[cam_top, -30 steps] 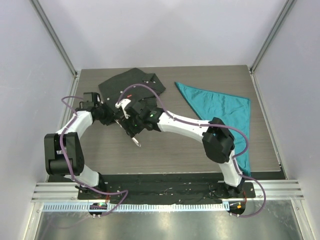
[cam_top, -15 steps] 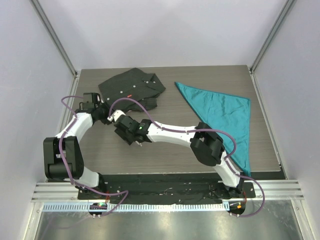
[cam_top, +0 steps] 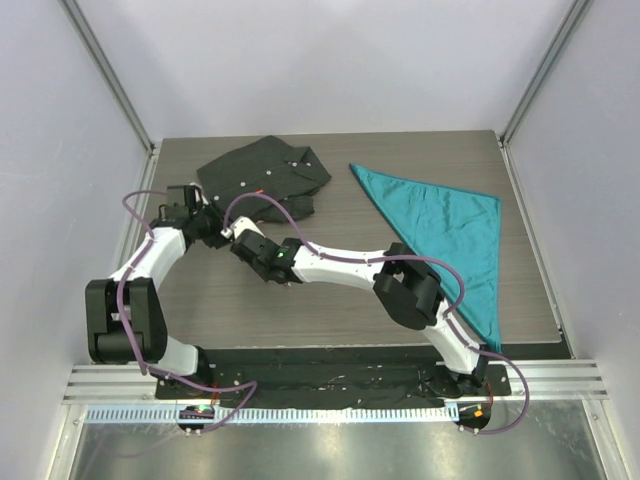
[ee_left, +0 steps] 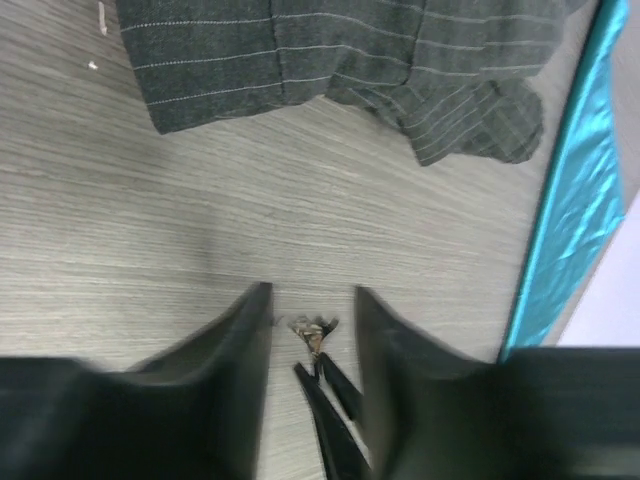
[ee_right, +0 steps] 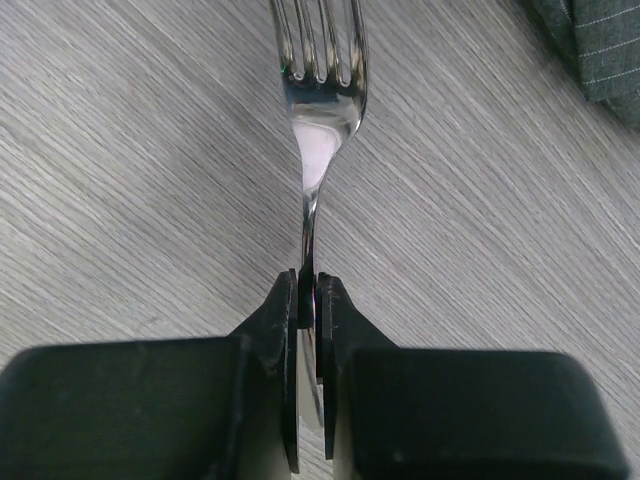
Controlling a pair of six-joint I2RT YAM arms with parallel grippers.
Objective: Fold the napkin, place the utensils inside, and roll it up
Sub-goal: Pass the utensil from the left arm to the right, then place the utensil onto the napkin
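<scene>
The silver fork (ee_right: 320,100) hangs over the wood table with my right gripper (ee_right: 308,295) shut on its thin handle, tines pointing away from the camera. In the left wrist view the fork's tines (ee_left: 312,328) show between the spread fingers of my left gripper (ee_left: 312,312), which is open and not touching them. Seen from above, the left gripper (cam_top: 220,231) and right gripper (cam_top: 243,240) meet tip to tip at the table's left. The teal napkin (cam_top: 440,220), folded into a triangle, lies flat at the right, away from both grippers.
A black pinstriped shirt (cam_top: 265,175) lies crumpled at the back left, just beyond the two grippers; its hem (ee_left: 330,60) fills the top of the left wrist view. The napkin's edge (ee_left: 575,200) runs down that view's right side.
The right arm moved down beside the left gripper, and its jaws closed on the fork. The left gripper's jaws have spread apart.
</scene>
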